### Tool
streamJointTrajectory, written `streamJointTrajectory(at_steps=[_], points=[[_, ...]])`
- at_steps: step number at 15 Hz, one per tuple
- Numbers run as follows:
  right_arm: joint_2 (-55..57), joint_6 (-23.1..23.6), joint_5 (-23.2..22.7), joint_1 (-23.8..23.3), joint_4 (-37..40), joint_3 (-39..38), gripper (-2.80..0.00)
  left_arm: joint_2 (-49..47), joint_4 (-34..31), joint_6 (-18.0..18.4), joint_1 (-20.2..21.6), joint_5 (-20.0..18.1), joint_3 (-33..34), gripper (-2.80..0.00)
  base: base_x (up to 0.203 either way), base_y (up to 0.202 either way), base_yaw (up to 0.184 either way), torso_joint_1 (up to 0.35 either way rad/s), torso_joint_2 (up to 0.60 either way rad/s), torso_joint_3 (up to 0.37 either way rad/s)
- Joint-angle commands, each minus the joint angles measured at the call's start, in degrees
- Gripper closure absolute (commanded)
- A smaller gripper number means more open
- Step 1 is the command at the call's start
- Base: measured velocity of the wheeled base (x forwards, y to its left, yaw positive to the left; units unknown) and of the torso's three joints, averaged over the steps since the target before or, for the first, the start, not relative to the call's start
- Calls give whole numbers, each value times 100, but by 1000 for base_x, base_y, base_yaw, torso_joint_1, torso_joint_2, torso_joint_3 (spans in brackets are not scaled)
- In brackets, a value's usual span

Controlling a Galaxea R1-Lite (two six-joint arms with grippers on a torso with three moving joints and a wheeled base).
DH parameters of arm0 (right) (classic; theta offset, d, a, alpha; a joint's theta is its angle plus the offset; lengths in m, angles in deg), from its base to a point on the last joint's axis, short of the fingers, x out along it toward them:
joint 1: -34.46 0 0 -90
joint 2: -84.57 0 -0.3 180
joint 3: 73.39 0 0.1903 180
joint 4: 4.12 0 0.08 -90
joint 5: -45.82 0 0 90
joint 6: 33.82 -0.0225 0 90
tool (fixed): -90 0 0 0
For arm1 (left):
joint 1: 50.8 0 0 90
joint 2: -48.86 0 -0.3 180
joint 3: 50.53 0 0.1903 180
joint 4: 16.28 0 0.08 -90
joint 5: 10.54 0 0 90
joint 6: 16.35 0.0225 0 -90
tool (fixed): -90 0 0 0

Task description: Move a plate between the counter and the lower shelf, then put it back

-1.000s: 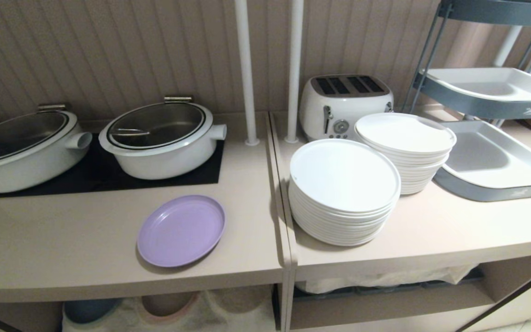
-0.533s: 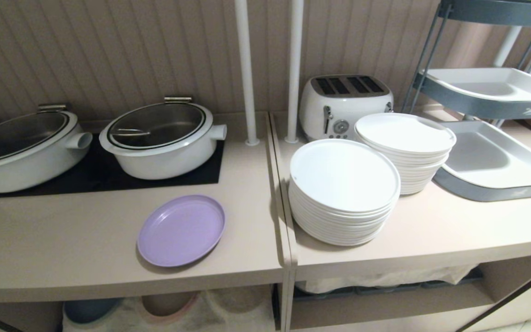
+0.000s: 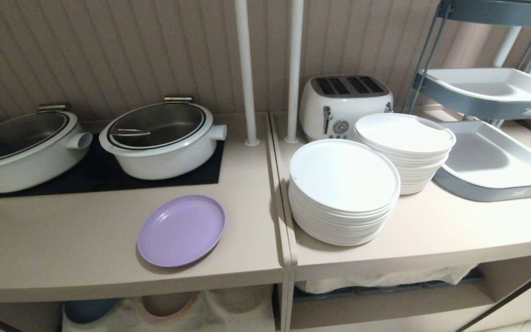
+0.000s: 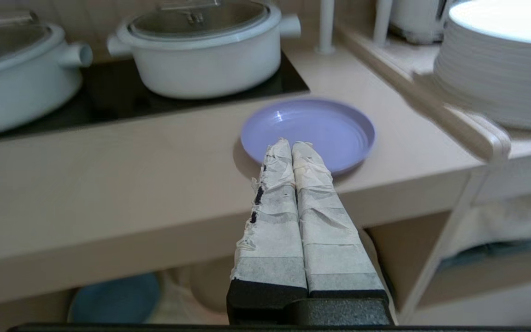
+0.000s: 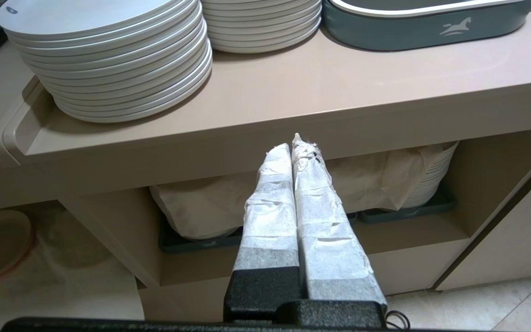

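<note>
The lilac plate point(image 3: 181, 230) lies flat on the beige counter point(image 3: 62, 240), in front of the black hob panel point(image 3: 99, 173) and near the front edge. In the left wrist view the plate point(image 4: 321, 124) sits just beyond my left gripper point(image 4: 292, 144), which is shut and empty, held in front of the counter's edge. The lower shelf point(image 3: 210, 313) with its white cloth shows under the counter. My right gripper point(image 5: 293, 143) is shut and empty, parked in front of the neighbouring cabinet. Neither arm appears in the head view.
Two white pots point(image 3: 159, 138) stand on the hob. Two stacks of white plates point(image 3: 344, 193), a toaster point(image 3: 344, 103) and grey-blue trays point(image 3: 491, 161) fill the adjoining counter. A blue plate point(image 4: 118, 299) and a pink-rimmed beige plate point(image 3: 168, 304) lie on the lower shelf.
</note>
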Motion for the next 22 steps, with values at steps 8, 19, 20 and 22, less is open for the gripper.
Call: streamJointTrajectory(at_steps=[8,19,20,22], points=[[0,-4,2,-3,-7,0,0,13,-792,117,2,610,87,0,0,0,0,0,0,0],[0,-4,2,4,2,0,0,13,-827,49,2,628,87,0,0,0,0,0,0,0],[0,-4,2,-4,-3,8,0,13,-820,47,2,628,87,0,0,0,0,0,0,0],[0,-4,2,-1,-6,0,0,13,-827,46,2,628,87,0,0,0,0,0,0,0]])
